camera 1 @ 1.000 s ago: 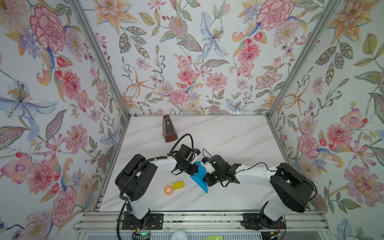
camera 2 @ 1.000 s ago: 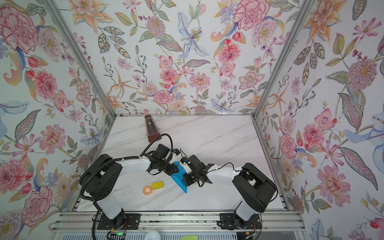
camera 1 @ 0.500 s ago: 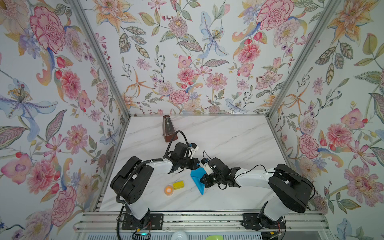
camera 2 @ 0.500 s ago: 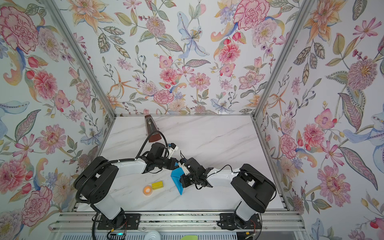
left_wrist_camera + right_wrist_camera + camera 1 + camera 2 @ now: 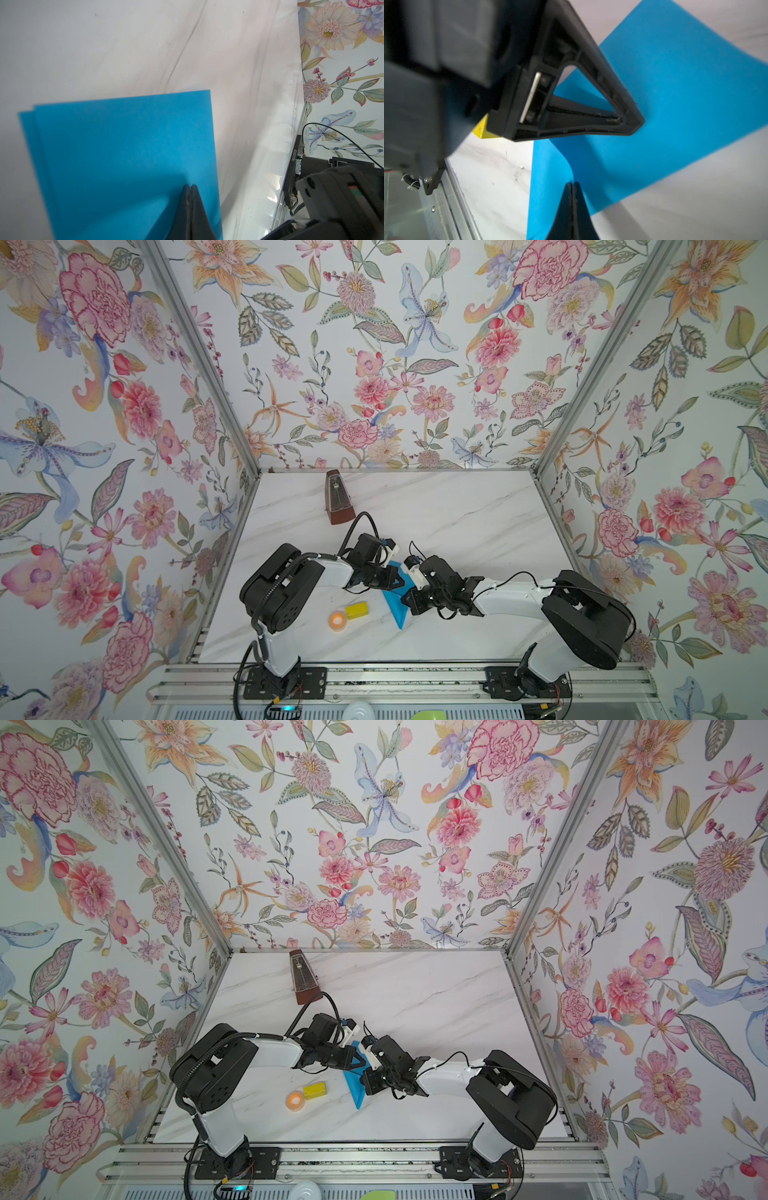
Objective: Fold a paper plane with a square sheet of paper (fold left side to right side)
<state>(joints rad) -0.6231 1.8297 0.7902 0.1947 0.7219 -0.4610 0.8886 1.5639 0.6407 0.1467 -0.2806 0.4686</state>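
square sheet of paper (image 5: 396, 605), bright blue, lies toward the front middle of the white marble table (image 5: 457, 522), mostly hidden under the two arms in both top views. in the left wrist view it is doubled over, one layer on the other, with the lower layer's edge peeking out along one side (the layers are not quite flush). the left gripper (image 5: 190, 186) has its jaws pressed together, and its tip rests on the upper layer close to one edge. the right gripper (image 5: 572, 184) is likewise closed, its tip at a spot where the paper bows up in a soft curve; whether it touches the paper i cannot tell. the two tips sit near each other over the sheet. a small yellow block (image 5: 356, 610) and an orange tape roll (image 5: 337, 620) lie just left of the sheet, and a brown metronome (image 5: 338, 499) stands well apart toward the back.
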